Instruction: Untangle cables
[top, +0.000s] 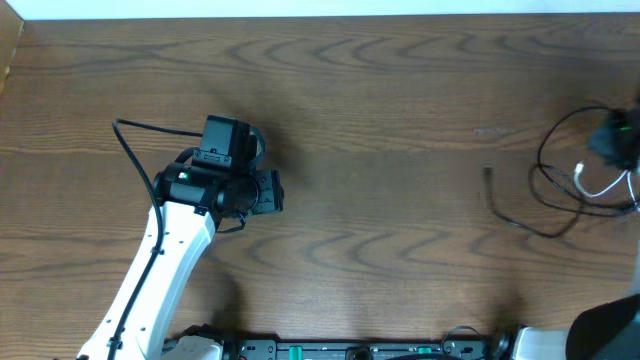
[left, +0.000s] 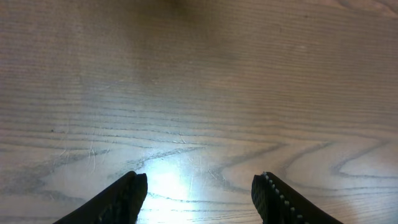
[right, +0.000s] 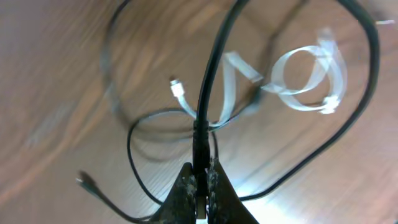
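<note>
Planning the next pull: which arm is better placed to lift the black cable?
Right: the right gripper is shut on the black cable; the left gripper is open, far across the table.

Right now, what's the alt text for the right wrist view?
The right gripper is shut on the black cable, which runs up from its jaws and loops wide over the table. The white cable hangs looped beyond, crossing the black one. The picture is blurred.

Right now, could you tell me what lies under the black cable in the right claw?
The white cable hangs looped in the air beneath the black cable. Where they cross, the black cable covers the white one.
</note>
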